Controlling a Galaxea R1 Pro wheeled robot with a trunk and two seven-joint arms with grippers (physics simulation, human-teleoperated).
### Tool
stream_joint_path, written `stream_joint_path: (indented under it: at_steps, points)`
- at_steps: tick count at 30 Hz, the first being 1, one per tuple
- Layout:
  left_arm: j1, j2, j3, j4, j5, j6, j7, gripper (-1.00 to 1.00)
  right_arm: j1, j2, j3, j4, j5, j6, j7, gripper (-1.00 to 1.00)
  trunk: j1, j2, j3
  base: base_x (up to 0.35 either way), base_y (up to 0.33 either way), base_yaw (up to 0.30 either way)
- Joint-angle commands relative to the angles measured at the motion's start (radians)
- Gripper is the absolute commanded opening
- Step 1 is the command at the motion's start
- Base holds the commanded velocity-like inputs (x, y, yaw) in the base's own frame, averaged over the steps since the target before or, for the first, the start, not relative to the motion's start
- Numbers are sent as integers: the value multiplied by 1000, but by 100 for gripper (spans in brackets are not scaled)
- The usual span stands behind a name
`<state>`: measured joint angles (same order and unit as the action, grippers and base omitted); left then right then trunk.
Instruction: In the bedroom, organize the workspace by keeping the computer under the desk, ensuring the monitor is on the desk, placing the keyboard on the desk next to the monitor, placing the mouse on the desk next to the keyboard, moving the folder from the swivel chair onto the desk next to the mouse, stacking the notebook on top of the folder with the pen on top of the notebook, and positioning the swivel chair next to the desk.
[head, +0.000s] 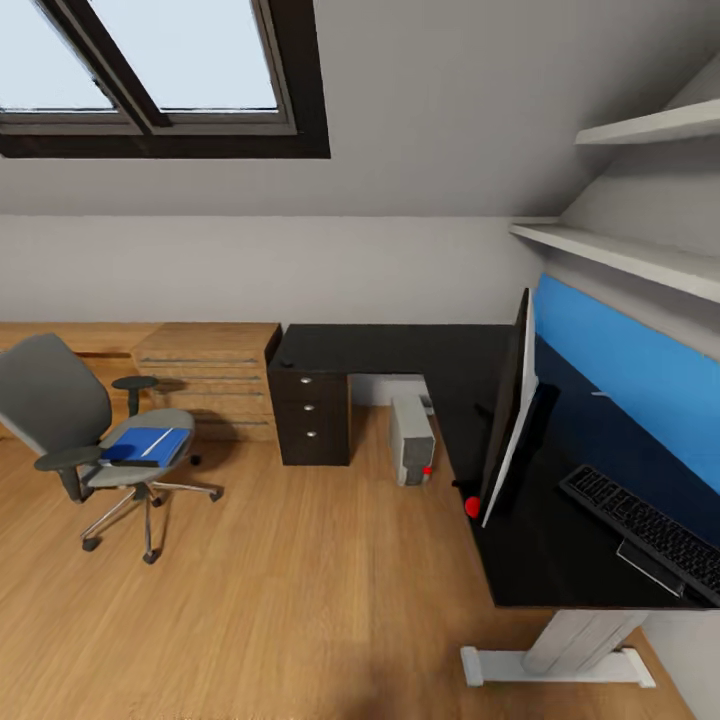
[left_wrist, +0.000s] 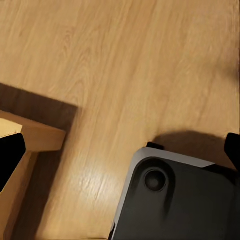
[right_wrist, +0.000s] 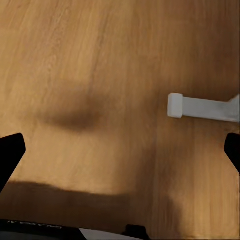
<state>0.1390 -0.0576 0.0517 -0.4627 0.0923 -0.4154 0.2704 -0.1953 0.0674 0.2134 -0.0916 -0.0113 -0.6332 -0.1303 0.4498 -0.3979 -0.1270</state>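
Observation:
The grey swivel chair (head: 60, 415) stands at the left, apart from the desk, with the blue folder (head: 148, 443) flat on its seat. On the black L-shaped desk (head: 400, 350) the monitor (head: 508, 410) stands edge-on to me. The keyboard (head: 645, 528) lies to the right of it by the blue back panel. The grey computer (head: 412, 438) sits on the floor under the desk. Mouse and notebook are out of view; the pen lies on the folder. My left gripper (left_wrist: 120, 152) and right gripper (right_wrist: 120, 150) hang open over bare floor, holding nothing.
Black drawers (head: 310, 415) close the desk's left end, with a low wooden cabinet (head: 215, 380) beside them. The desk's white foot (head: 555, 665) (right_wrist: 200, 107) juts out near me. Wall shelves (head: 620, 255) hang above the desk. Plank floor lies between the chair and the desk.

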Motion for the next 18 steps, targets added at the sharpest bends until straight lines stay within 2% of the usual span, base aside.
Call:
stream_joint_path:
  at_steps: [1,11,18]
  points:
    - [1,-1,2,-2,9,-3,-4,100,-1,0,9,1,-1,-2,-8,100,0,-2,-2,-260,-243,-260]
    - [1,-1,3,-2,9,-5,-4,100,-1,0,8,1,-2,-2,-8,100,0,-2,-7,-218,-274,-223]
    - [1,-1,3,-1,9,-4,-3,100,-1,1,8,1,-2,-1,-8,100,0,-2,-12,-136,-311,-67]
